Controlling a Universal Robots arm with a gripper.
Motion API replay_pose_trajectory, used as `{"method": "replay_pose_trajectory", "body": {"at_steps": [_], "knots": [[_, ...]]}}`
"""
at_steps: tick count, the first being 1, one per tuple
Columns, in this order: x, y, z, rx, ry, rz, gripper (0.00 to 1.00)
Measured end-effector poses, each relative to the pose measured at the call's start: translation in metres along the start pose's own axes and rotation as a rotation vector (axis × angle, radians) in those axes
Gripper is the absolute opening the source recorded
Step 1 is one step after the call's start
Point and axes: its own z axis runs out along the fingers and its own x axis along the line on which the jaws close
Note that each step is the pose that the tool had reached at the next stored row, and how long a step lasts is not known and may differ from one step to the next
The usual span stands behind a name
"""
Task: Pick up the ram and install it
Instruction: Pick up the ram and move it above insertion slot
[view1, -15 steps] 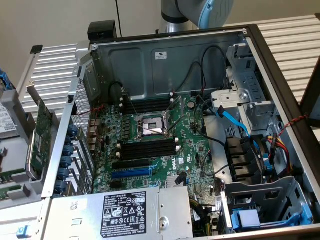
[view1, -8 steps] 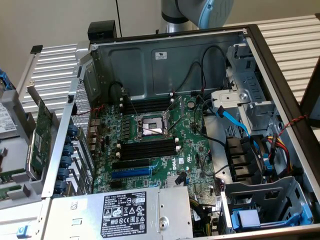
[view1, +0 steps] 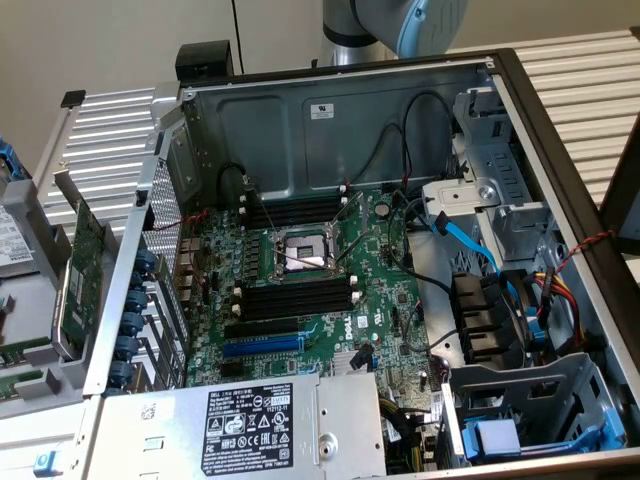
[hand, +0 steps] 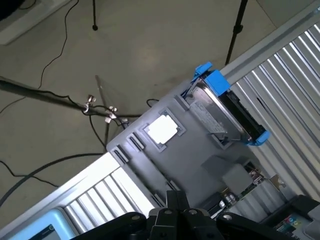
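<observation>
we see the end effector above the grey tray, apparently shut and empty; the motherboard has 2 slot banks.

The ram shows only as a thin green strip, lying flat and roughly level in a grey holder tray. The tray sits on the worktop at the exterior view's lower left, just outside the open computer case. The picture's edge cuts off the ram's far end. Its label and chips cannot be made out, and nothing grips it.
</observation>
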Motion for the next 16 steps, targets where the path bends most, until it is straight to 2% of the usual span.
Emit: {"method": "replay_pose_trajectory", "body": {"at_steps": [6, 16], "knots": [[0.0, 0.0, 0.0, -0.0015, 0.0058, -0.092, 0.11], [0.0, 0.0, 0.0, -0.0044, 0.0174, -0.273, 0.11]]}}
